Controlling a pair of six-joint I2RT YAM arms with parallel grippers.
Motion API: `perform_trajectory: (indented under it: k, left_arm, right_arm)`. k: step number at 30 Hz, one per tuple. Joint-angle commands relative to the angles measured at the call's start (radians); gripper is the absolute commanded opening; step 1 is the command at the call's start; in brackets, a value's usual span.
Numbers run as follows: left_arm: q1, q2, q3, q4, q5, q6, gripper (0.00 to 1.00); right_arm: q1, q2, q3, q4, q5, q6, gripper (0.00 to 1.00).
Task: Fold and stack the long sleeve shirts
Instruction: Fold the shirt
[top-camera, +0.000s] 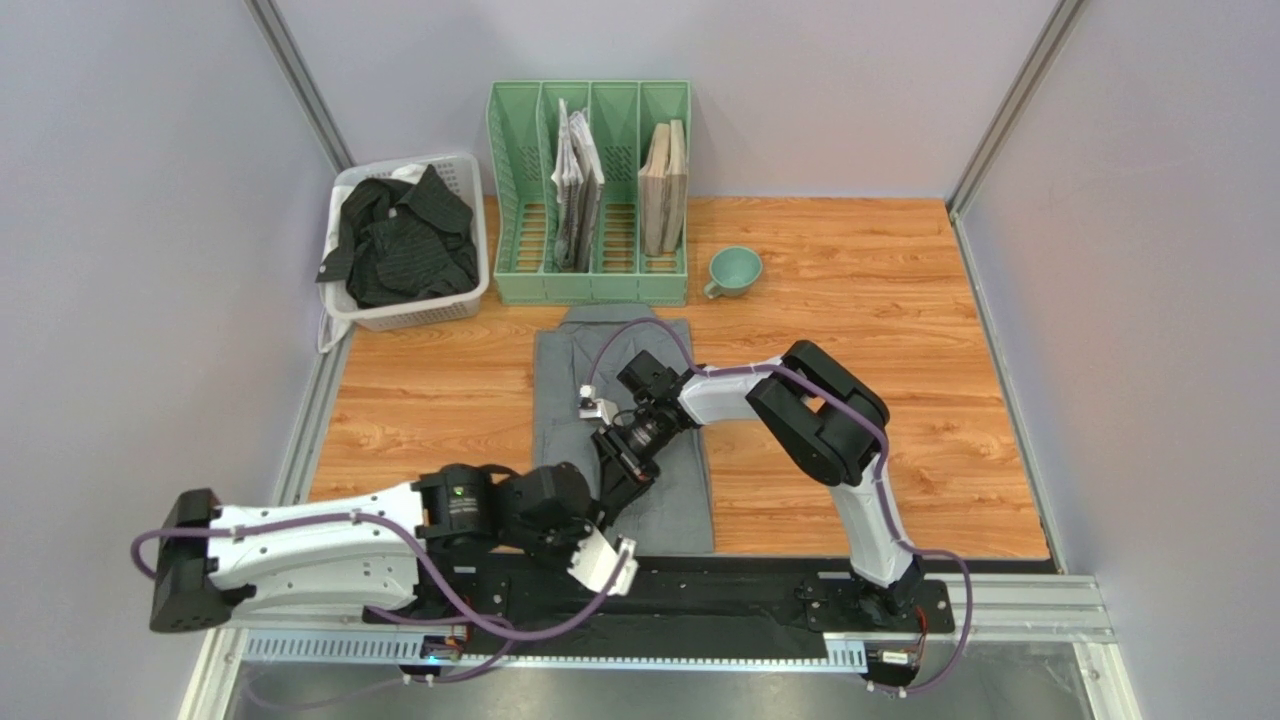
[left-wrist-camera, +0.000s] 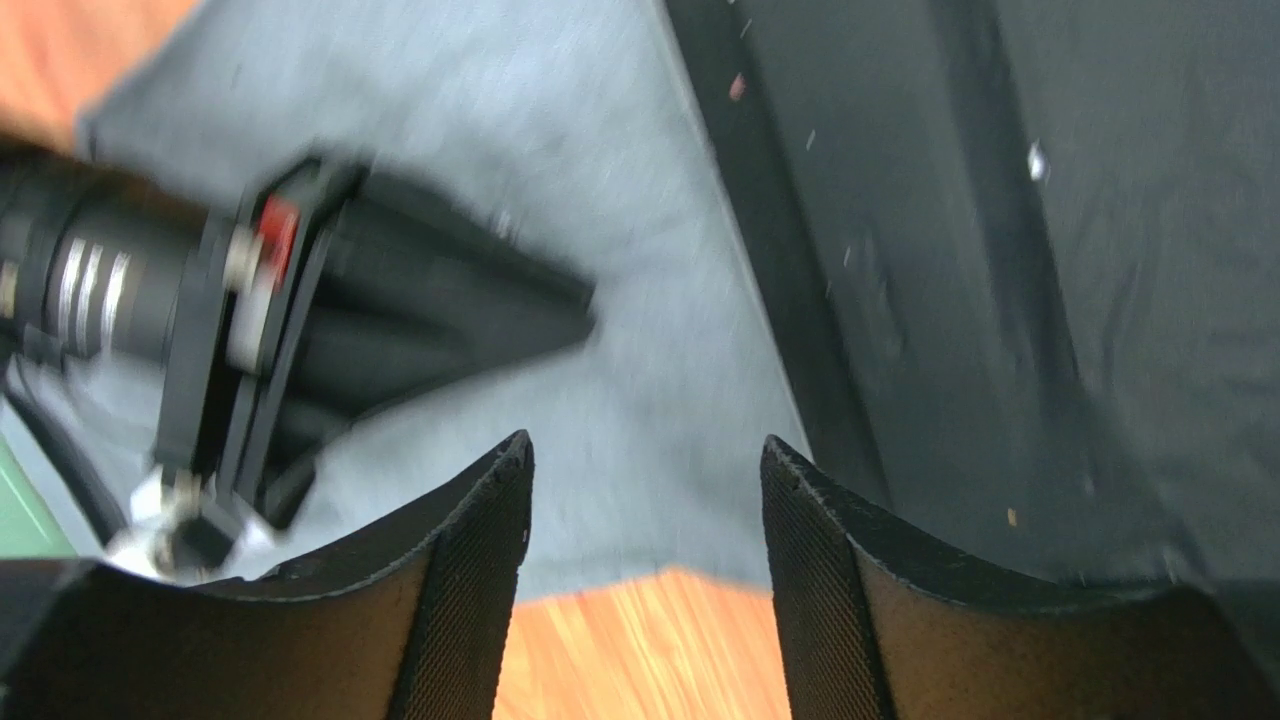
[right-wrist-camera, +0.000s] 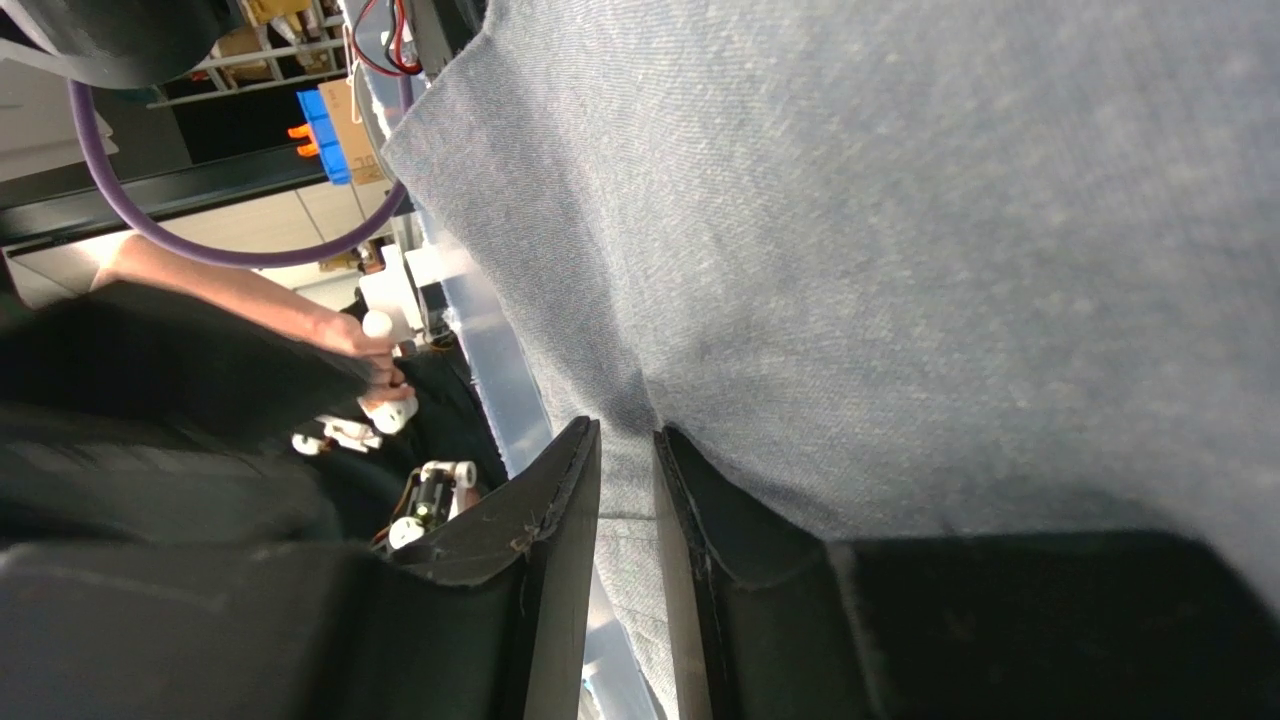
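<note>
A plain grey long sleeve shirt (top-camera: 661, 465) lies flat down the middle of the wooden table. My right gripper (top-camera: 618, 477) reaches down onto its near half; in the right wrist view the right gripper (right-wrist-camera: 628, 431) has its jaws nearly together with nothing pinched between them. My left gripper (top-camera: 613, 560) hovers at the shirt's near edge. The left wrist view shows the left gripper (left-wrist-camera: 646, 465) open and empty above the hem of the grey shirt (left-wrist-camera: 631, 375). A black striped shirt (top-camera: 403, 240) lies crumpled in the white basket (top-camera: 394, 317).
A green file rack (top-camera: 520, 195) holding folded clothes stands at the back. A teal cup (top-camera: 733, 270) sits to its right. A black mat strip (top-camera: 751, 578) runs along the table's near edge, just beyond the shirt's hem.
</note>
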Motion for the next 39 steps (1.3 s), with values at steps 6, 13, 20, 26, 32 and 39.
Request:
perform_trajectory:
  k: [6, 13, 20, 26, 32, 39]
  left_arm:
    - [-0.239, 0.259, 0.002, 0.265, -0.217, -0.142, 0.53]
    - [-0.293, 0.382, -0.004, 0.34, -0.232, -0.167, 0.5]
    - [-0.293, 0.504, -0.027, 0.408, -0.341, -0.161, 0.33]
    - [-0.292, 0.525, -0.019, 0.393, -0.358, -0.164, 0.01]
    - [-0.292, 0.399, 0.108, 0.166, -0.099, -0.219, 0.0]
    - [-0.29, 0.336, 0.332, -0.122, 0.133, -0.328, 0.0]
  right_arm:
    - [-0.005, 0.028, 0.024, -0.003, 0.085, -0.029, 0.29]
    - [-0.016, 0.061, 0.024, -0.001, 0.072, -0.02, 0.29]
    - [-0.018, 0.055, 0.018, 0.008, 0.067, -0.021, 0.3]
    - [-0.016, 0.041, 0.001, 0.008, 0.067, -0.023, 0.3]
    - [-0.018, -0.06, 0.03, -0.053, 0.069, -0.058, 0.39]
    - [-0.088, -0.163, 0.24, -0.453, 0.153, -0.341, 0.57]
